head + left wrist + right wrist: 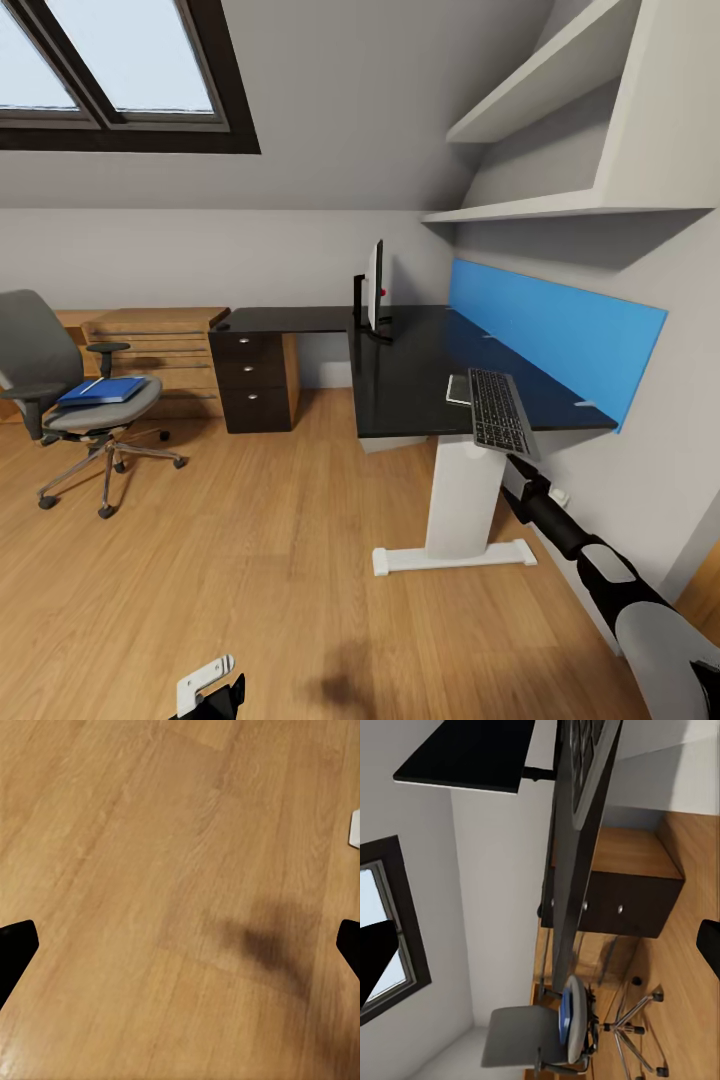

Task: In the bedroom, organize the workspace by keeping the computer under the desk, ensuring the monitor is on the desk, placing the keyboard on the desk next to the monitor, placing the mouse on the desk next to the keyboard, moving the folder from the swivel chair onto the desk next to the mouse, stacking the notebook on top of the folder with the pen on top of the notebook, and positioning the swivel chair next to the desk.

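Nearest the robot, the left claw [208, 688] hangs low over the bare wooden floor [280, 560]; in the left wrist view its two dark fingertips [16, 949] stand far apart at the edges with nothing but floorboards and a shadow between them, so it is spread open and empty.

The right arm [600, 570] reaches up toward the near end of the black bench [420, 370]. The keyboard [497, 410] sits at that near edge, tilted and partly overhanging it, with the arm's end meeting its lower corner. The right claw itself is visible just below the keyboard in the head view; in the right wrist view the keyboard [585, 765] runs edge-on close to the camera and the claw's fingertips [375, 960] appear wide apart at the frame edges, so whether it grips the keyboard cannot be told.

Just beside the keyboard, on the benchtop, lies a small pale flat thing [458, 390], too small to name. Farther along the bench the monitor [375, 285] stands upright, seen edge-on, well apart from the keyboard. A blue panel [560, 330] lines the wall behind the bench, with white shelves [560, 120] above it.

Beyond the monitor, a dark drawer unit [252, 380] stands under the bench's far wing.

Well apart from the bench, over by the far wall, is the swivel chair [60, 400]. On its seat lies the blue folder [100, 391], with a thin pale item resting on top of it.
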Motion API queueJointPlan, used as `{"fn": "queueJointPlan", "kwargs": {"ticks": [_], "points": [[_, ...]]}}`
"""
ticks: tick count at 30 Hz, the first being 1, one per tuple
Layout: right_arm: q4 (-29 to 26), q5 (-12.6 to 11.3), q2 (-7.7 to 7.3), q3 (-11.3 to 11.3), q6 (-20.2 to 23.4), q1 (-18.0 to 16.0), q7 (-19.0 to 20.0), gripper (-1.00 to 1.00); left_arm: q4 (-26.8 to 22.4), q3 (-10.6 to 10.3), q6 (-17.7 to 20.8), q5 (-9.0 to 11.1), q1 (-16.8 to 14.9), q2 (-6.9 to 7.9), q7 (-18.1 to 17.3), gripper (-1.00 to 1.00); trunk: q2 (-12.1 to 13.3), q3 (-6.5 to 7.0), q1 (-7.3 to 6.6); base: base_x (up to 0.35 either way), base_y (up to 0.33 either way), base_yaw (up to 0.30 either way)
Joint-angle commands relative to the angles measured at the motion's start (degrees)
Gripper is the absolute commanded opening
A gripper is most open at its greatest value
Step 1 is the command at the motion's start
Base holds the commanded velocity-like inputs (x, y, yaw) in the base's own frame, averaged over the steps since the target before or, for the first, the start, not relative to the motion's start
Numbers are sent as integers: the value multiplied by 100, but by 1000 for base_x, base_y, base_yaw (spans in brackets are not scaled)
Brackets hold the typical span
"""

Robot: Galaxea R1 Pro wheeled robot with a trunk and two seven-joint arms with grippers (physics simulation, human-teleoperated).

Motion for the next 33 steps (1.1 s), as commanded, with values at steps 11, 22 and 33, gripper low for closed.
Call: {"fn": "queueJointPlan", "kwargs": {"ticks": [11, 22, 33], "points": [[12, -291, 188, -27, -323, -5, -58, 100, -1, -1, -7, 60, -3, -3, 10, 100, -3, -6, -1, 0, 0, 0], [28, -385, 223, -51, -660, -5, -70, 100, -4, -10, -7, 60, -2, -3, 9, 100, -3, -6, -1, 0, 0, 0], [108, -1079, 215, -188, -694, -5, -86, 100, -4, -12, -7, 60, -2, -3, 9, 100, -3, -6, -1, 0, 0, 0]]}}
